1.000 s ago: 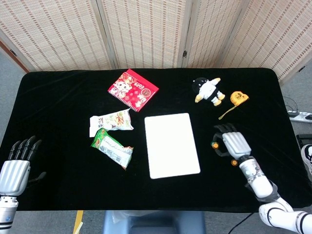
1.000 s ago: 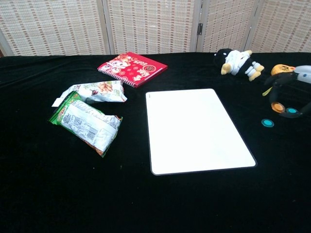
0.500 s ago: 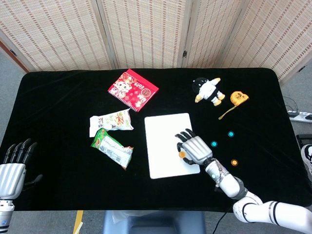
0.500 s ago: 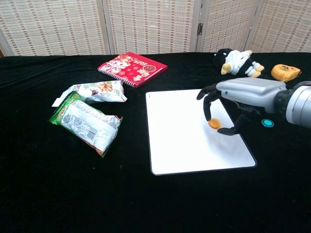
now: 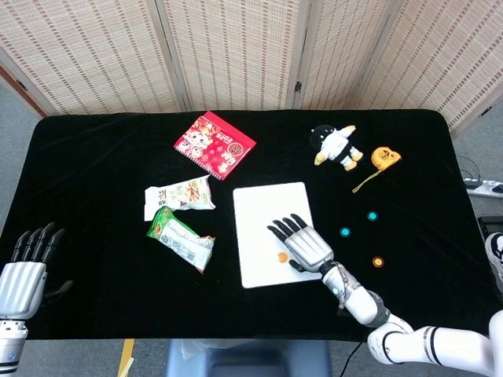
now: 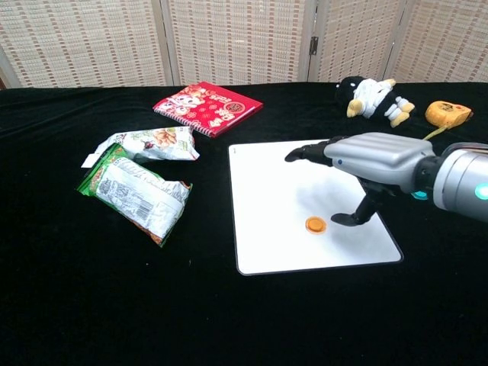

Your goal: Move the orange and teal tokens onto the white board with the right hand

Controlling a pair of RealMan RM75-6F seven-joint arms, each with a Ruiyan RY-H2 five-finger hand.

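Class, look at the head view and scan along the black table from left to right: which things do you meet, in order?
Left hand → white snack packet → red booklet → orange token on the white board → teal token → orange token, lying on the cloth.

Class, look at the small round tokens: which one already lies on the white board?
The orange token beside the robot hand; the two teal tokens and the other orange one lie on the black cloth.

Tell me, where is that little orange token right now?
The orange token lies on the white board, near its front edge, just left of the right hand.
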